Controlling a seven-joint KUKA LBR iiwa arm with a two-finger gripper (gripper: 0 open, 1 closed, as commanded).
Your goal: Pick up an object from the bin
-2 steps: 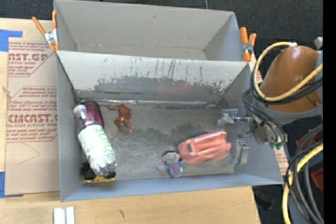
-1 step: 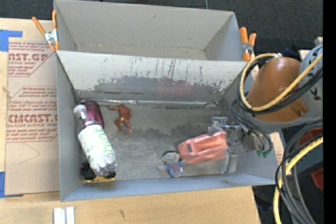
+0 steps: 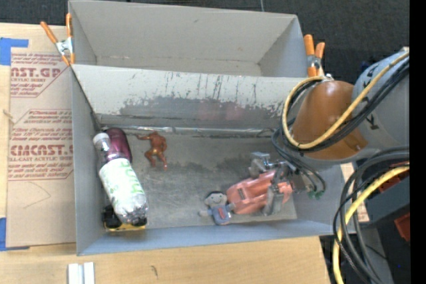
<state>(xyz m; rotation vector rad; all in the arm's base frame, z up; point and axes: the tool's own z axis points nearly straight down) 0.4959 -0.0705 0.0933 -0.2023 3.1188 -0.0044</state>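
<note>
My gripper (image 3: 269,183) is low at the bin's right front, open, with one finger (image 3: 261,161) behind and one finger (image 3: 273,204) in front of a pink plastic toy (image 3: 243,195) that lies on the floor. The toy sits between them and rests on the bin bottom. Just left of it lies a small grey and blue figure (image 3: 215,204).
A clear bottle with a green label (image 3: 122,187) lies along the left wall, over a yellow and black thing (image 3: 124,225), with a purple can (image 3: 119,142) behind it. A small orange figure (image 3: 156,148) stands near the back left. The arm's orange cover and cables hang over the right rim.
</note>
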